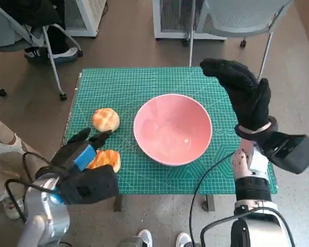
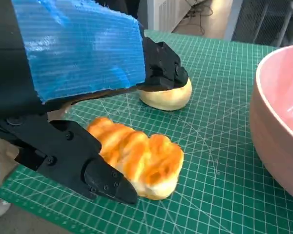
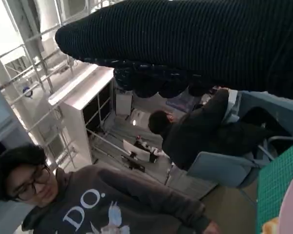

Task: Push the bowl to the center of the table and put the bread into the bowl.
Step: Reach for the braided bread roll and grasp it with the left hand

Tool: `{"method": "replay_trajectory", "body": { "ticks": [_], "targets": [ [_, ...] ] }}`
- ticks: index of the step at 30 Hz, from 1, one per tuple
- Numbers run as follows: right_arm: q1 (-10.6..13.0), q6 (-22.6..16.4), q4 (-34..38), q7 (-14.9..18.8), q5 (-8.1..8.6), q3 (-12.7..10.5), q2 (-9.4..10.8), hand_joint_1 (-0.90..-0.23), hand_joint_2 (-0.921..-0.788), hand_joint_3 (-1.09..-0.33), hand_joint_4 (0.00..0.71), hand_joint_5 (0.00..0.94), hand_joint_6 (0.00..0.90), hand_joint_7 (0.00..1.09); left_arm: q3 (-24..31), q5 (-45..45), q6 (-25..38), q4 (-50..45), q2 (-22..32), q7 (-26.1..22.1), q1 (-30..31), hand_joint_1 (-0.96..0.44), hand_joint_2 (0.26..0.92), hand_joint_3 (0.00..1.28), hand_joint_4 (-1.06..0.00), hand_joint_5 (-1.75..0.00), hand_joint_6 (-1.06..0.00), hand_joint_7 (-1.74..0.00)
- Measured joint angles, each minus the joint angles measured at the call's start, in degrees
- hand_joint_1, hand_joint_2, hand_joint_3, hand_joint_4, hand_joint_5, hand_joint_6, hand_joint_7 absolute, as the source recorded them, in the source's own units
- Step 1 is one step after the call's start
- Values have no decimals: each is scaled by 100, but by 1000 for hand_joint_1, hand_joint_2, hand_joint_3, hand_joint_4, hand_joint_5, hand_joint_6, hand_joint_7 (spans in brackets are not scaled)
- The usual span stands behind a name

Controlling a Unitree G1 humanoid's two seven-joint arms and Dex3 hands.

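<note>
Left hand: fingers spread over the golden plaited bread loaf, nothing gripped.
Right hand: raised open, empty.
Pink round bowl: seated mid-worktop.

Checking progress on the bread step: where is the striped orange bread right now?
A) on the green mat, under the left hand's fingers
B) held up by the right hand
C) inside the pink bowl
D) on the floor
A: the striped bread lies on the green mat beneath the left hand; the pink bowl is empty.
</note>
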Motion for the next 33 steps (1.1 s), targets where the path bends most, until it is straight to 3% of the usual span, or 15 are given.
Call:
{"method": "replay_trajectory", "body": {
  "ticks": [18,19,20,21,22,24,26,28,32,33],
  "targets": [
    [0,11,-5,70,8,-4,-4,-601,-921,-760,129,1,-1,491,-192,58,100,308,-50,114,-149,-120,747,9,-215,-21,-393,-25],
    [1,11,-7,74,8,-5,-5,-601,-921,-761,129,1,-1,494,-198,57,100,320,-51,121,-155,-93,756,10,-279,-121,-423,-25],
    [2,12,-10,79,9,-6,-5,-602,-921,-761,129,1,-1,497,-210,57,98,357,-53,137,-173,-27,772,12,-331,-706,-503,-38],
    [2,13,-16,81,12,-5,-5,-602,-921,-761,129,1,-1,500,-223,57,97,421,-53,154,-201,16,783,13,-363,-1080,-555,-46],
    [3,14,-26,86,14,-6,-5,-602,-921,-760,129,1,-1,501,-242,57,97,504,-53,170,-235,36,789,14,-404,-1214,-589,-57],
    [3,16,-46,95,15,-3,-4,-603,-921,-760,129,1,-1,503,-284,61,100,666,-48,190,-286,253,681,378,-582,-1281,-709,-142],
    [4,19,-63,99,15,-3,-3,-604,-921,-760,129,0,-1,503,-319,66,100,778,-46,194,-297,330,625,537,-641,-1316,-738,-192],
    [5,23,-73,102,19,-5,-4,-605,-921,-759,129,1,-1,504,-364,96,99,840,-35,202,-297,137,710,400,-708,-1280,-705,-666],
    [8,28,-79,109,44,-6,-5,-607,-921,-758,129,0,-1,505,-428,218,83,861,8,206,-304,38,716,392,-725,-1282,-711,-912],
    [8,29,-79,111,44,-6,-5,-607,-921,-757,129,0,-1,505,-441,244,78,861,21,205,-305,25,689,444,-720,-1304,-716,-951]
  ]
}}
